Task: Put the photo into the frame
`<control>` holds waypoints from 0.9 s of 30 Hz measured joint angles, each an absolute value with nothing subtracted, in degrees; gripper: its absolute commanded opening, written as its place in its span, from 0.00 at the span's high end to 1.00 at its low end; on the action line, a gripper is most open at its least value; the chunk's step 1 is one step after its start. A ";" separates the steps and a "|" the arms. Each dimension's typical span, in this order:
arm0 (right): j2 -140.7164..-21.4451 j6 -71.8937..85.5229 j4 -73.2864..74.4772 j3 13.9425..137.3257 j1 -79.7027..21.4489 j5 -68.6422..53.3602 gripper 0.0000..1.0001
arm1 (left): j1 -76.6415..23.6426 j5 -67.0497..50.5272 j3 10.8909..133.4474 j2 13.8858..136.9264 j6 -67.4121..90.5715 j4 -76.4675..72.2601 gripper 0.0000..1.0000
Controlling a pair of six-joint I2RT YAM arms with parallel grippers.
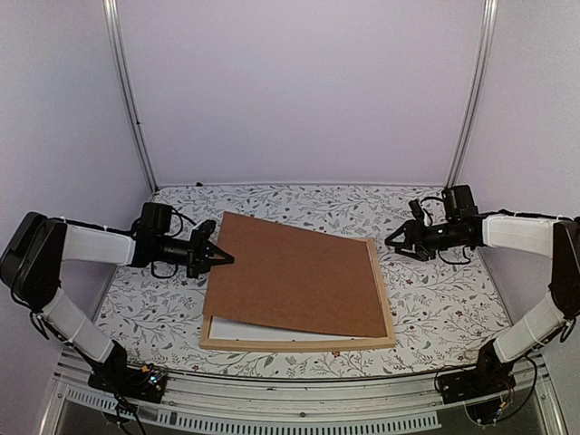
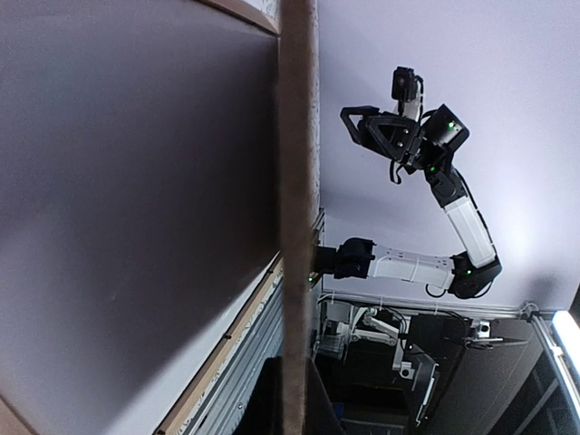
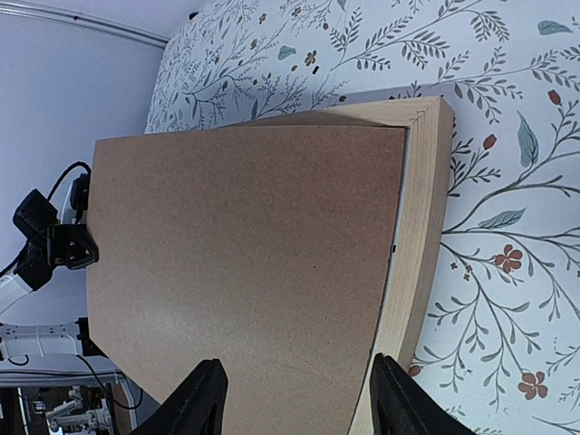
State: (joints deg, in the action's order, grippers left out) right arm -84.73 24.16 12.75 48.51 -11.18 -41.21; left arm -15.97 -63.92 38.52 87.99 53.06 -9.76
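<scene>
From above: pinches the left edge of the backing board point(image 1: 294, 281) with the left pincer point(image 1: 217, 257), clamped tight on it, forearm reaching in low and level from the left. Leaves the board askew over the frame point(image 1: 299, 344), flat on the bench point(image 1: 435, 308). Shows no photo, probably under the board. Judged as seating the backing; next calls for squaring the board inside the rails

Left wrist: looks along the pinched board, edge-on

Right wrist: hovers the right pincer point(image 3: 299, 403), fingers spread and empty, near the frame's far right corner
</scene>
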 measured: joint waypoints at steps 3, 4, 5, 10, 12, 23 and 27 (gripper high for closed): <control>-85.10 24.18 12.38 48.14 -11.18 -41.19 0.42 | -16.03 -63.90 38.54 88.44 52.99 -9.80 1.00; -85.30 24.18 12.23 47.88 -11.18 -41.17 0.42 | -16.05 -63.90 38.63 88.60 52.95 -9.78 1.00; -85.49 24.18 11.99 47.55 -11.18 -41.15 0.42 | -16.08 -63.90 38.79 88.79 52.90 -9.76 1.00; -86.37 24.18 11.77 46.41 -11.18 -40.95 0.42 | -16.32 -64.05 40.21 90.39 52.12 -9.52 1.00; -86.65 24.18 11.66 46.30 -11.18 -40.77 0.42 | -16.58 -64.01 40.42 91.05 51.90 -9.41 1.00; -88.58 24.14 10.66 45.58 -11.18 -40.25 0.42 | -17.41 -63.55 41.23 92.66 49.54 -7.88 0.85; -88.64 24.03 10.63 45.34 -11.18 -39.42 0.42 | -17.67 -62.81 41.54 92.73 47.83 -6.22 0.66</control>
